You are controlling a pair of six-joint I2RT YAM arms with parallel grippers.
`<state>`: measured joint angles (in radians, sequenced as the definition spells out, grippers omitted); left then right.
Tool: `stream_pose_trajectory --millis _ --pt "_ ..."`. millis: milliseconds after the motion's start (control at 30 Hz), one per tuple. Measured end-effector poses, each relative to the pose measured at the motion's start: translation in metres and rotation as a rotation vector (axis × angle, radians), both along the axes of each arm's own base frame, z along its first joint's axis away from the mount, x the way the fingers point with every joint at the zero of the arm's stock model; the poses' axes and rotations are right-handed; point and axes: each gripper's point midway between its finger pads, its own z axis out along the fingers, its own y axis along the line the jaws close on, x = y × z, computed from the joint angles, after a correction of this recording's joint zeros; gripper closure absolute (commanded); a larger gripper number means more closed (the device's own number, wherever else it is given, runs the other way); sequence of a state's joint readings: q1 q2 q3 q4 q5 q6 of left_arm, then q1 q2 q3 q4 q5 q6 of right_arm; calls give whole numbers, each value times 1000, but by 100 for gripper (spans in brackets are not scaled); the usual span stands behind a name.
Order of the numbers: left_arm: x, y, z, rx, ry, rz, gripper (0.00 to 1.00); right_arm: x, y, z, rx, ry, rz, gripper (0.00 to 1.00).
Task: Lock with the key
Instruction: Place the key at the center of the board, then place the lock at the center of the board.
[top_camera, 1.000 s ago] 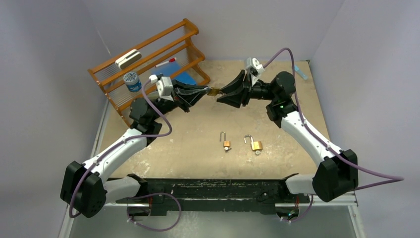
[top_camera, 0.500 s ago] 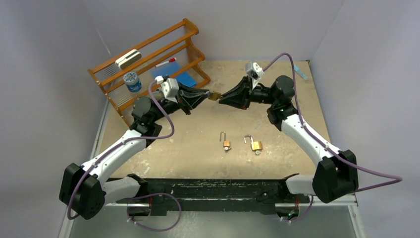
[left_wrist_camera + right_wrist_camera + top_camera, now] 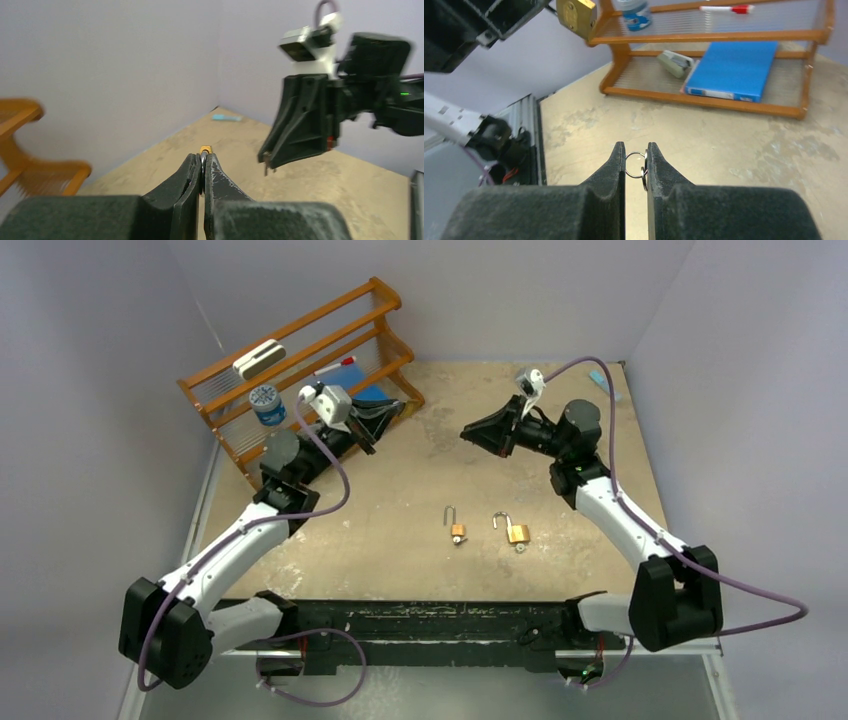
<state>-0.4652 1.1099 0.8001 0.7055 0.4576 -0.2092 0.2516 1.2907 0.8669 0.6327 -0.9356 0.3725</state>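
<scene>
We see the left gripper (image 3: 202,159), holding the padlock (image 3: 205,149), and right gripper (image 3: 636,147), holding the key ring (image 3: 642,172), now separated.

Small brass padlock (image 3: 205,149): mostly hidden btw black left gripper (image 3: 202,159) fingers, only tip shows. Silver key ring (image 3: 642,172): key blade hidden inside right gripper (image 3: 636,146). Orange wooden rack (image 3: 30,150), 9 o'clock: blurred, cut by edge.

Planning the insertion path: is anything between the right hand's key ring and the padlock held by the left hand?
Nothing visible. Only open air separates the key ring in the right hand from the padlock in the left hand. The two open padlocks lie on the table below that line.
</scene>
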Motion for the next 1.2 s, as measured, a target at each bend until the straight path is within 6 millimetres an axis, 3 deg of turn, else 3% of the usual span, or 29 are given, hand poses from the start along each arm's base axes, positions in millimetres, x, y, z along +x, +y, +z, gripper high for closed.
stream_pose_trajectory --millis 100,200,300,433,500,900,1033,1200 --pt "30 10 -28 32 88 135 100 21 -6 -12 -18 53 -111 100" --pt "63 19 -68 76 186 270 100 44 -11 -28 -37 112 -214 100" --pt "93 28 -128 146 316 389 100 65 -12 -50 -65 176 -298 100" --pt "111 38 -201 243 459 492 100 85 0 -85 -116 250 -371 100" --pt "114 41 -224 273 503 524 100 93 12 -103 -143 289 -395 100" --pt "118 41 -280 331 611 569 100 155 67 -190 -188 509 -484 100" --pt "118 43 -299 361 642 581 100 156 87 -213 -197 561 -464 100" --pt "119 44 -318 386 674 592 100 141 104 -236 -228 611 -435 100"
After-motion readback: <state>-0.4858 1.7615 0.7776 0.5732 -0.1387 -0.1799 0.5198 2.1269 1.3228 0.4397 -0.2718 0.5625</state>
